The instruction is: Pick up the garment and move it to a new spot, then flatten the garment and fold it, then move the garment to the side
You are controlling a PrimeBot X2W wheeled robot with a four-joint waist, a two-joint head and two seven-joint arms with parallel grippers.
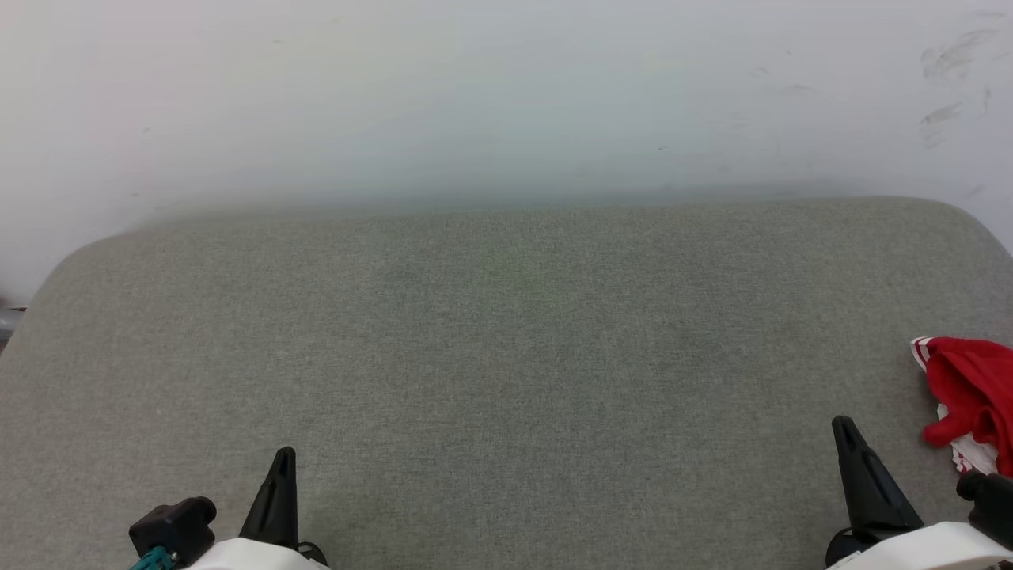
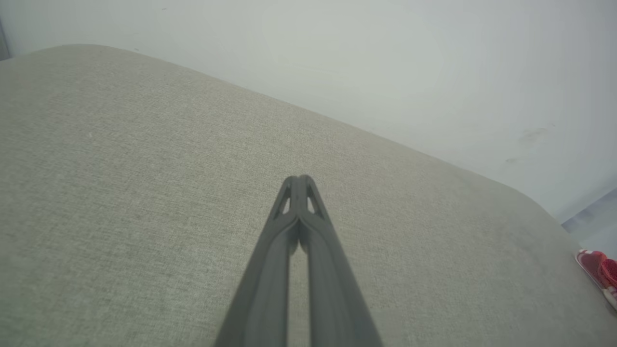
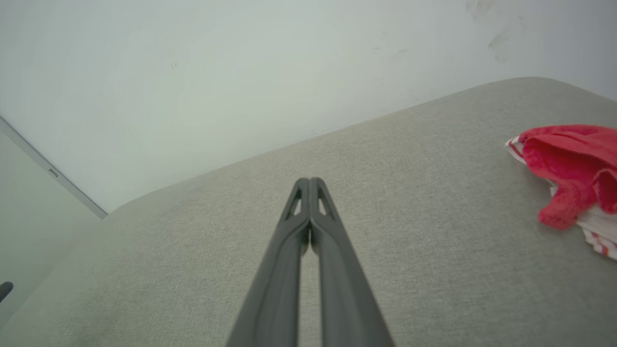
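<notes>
The garment (image 1: 972,393) is a crumpled red top with white, red-striped trim, lying bunched at the far right edge of the grey cushioned surface (image 1: 506,356); part of it runs out of the head view. It also appears as a red heap, the garment (image 3: 573,168), in the right wrist view, and a sliver of the garment (image 2: 600,270) shows in the left wrist view. My right gripper (image 1: 845,427) hovers just left of it, shut with nothing in it, fingertips pressed together (image 3: 309,182). My left gripper (image 1: 283,457) is low at the left, also shut and empty (image 2: 298,179).
A pale wall (image 1: 506,95) with a few scuff marks rises right behind the cushion's rounded back edge. The cushion's corners curve off at the left and right.
</notes>
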